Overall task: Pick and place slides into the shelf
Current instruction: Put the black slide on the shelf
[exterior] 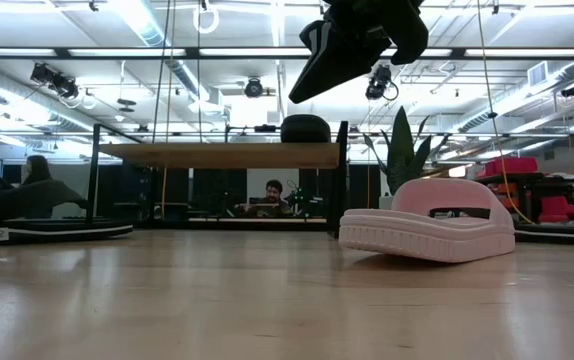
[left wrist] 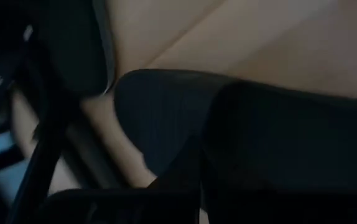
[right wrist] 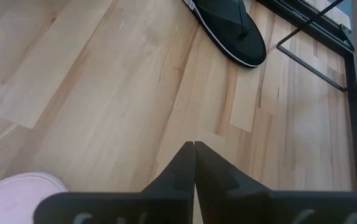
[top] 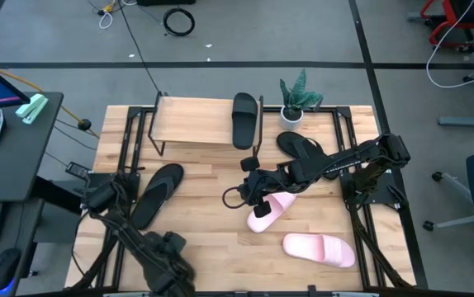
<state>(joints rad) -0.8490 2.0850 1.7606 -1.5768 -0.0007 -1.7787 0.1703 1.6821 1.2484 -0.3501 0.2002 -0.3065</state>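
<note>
Right gripper: fingers pressed together, holding nothing, raised above the middle of the wooden table.
Nearest slide: a pale pink slide lies on the table touching or just under the right gripper in the high view; its heel edge shows in the right wrist view.
Second pink slide: flat on the table, nearer the front edge, apart from the first.
Thong flip-flops: one ahead of the right gripper near the shelf's black frame; another beneath the right arm, beside the potted plant.
Shelf: light wood top board on a thin black frame at the table's back.
Black slide: on the shelf's right end, wide strap up.
Left gripper: folded low at the table's front left; its fingers are shut.
</note>
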